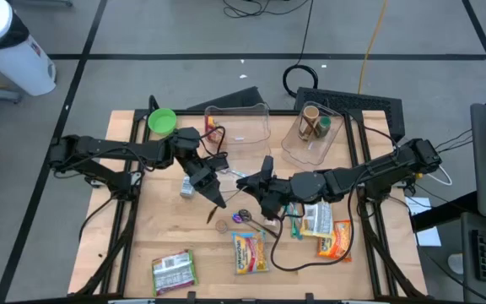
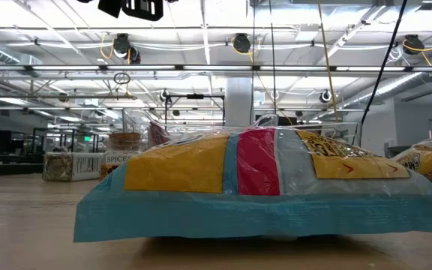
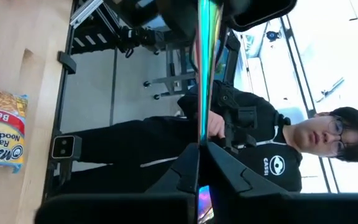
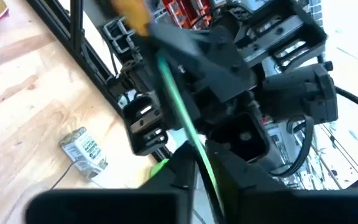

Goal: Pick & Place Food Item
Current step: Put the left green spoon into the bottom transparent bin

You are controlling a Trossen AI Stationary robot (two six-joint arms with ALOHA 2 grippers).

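Both tools meet mid-counter [image 1: 142, 253]: left tool [image 1: 218, 201] pinching a thin shiny iridescent utensil [image 3: 202, 68], right tool [image 1: 247, 181] pinching what's probably the same utensil, long axis along the fingers.

Two clear bins [image 1: 238, 123] stood along the table's [image 1: 142, 245] far edge, a bowl [image 1: 161, 122] by its far left corner, and food packets [image 1: 251, 252] lay near its front edge.

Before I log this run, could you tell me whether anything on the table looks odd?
Yes: both grippers meet mid-table pinching the same thin item. The left gripper holds an iridescent utensil; the right gripper clamps the same utensil. Two clear bins sit askew at the back.
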